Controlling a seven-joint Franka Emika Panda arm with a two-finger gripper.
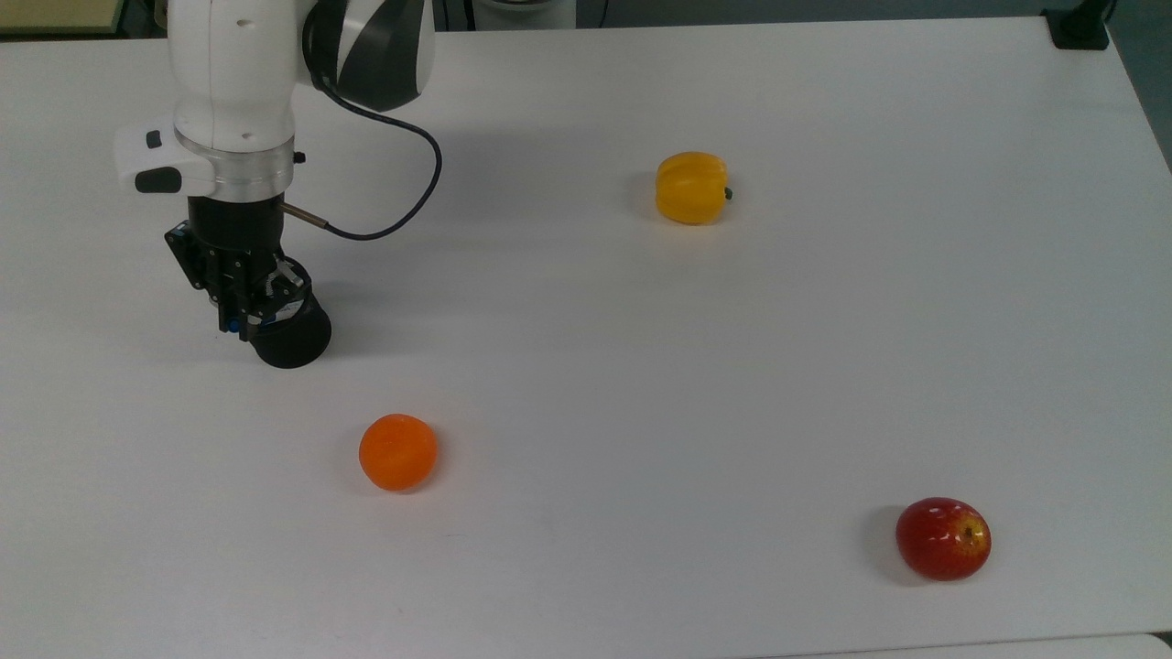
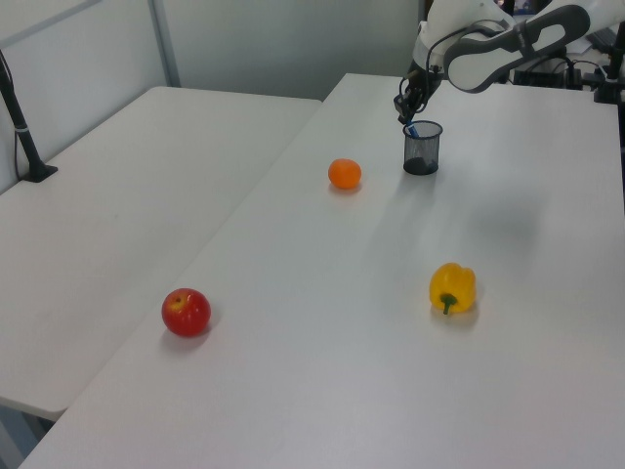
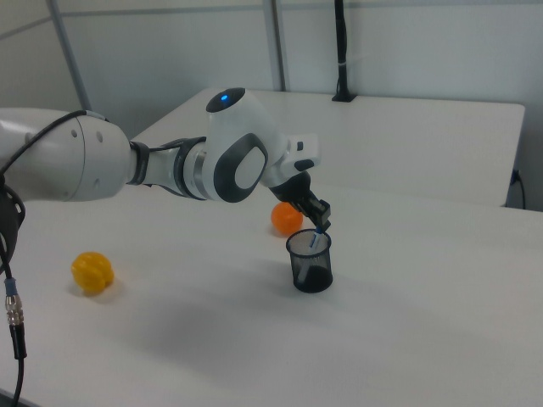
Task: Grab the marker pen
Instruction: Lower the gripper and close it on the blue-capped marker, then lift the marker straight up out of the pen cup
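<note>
The gripper (image 1: 240, 322) is seen at the rim of the black mesh cup (image 1: 291, 340), near the top view's left edge, with its 2 fingers drawn close together. In the right view the gripper (image 3: 320, 227) is closed on the blue top end of the marker pen (image 3: 316, 240), which stands tilted inside the cup (image 3: 310, 261), its white barrel seen through the mesh. In the left view the gripper (image 2: 406, 115) is placed just above the cup (image 2: 422, 149), and a short blue piece of the pen (image 2: 411, 130) is seen at the rim.

Most of the pen is hidden: in the top view little more than a speck of blue (image 1: 236, 324) can be made out under the fingers, and the printed label cannot be read in any view. The lower end of the pen is lost in the dark bottom of the cup. The upper arm is cut off by the top view's upper edge.

3 pieces of fruit lie well apart on the white table (image 1: 824, 366): an orange (image 1: 397, 451) nearest the cup, a yellow pepper (image 1: 691, 188), and a red apple (image 1: 943, 538) far off at the top view's lower right.
</note>
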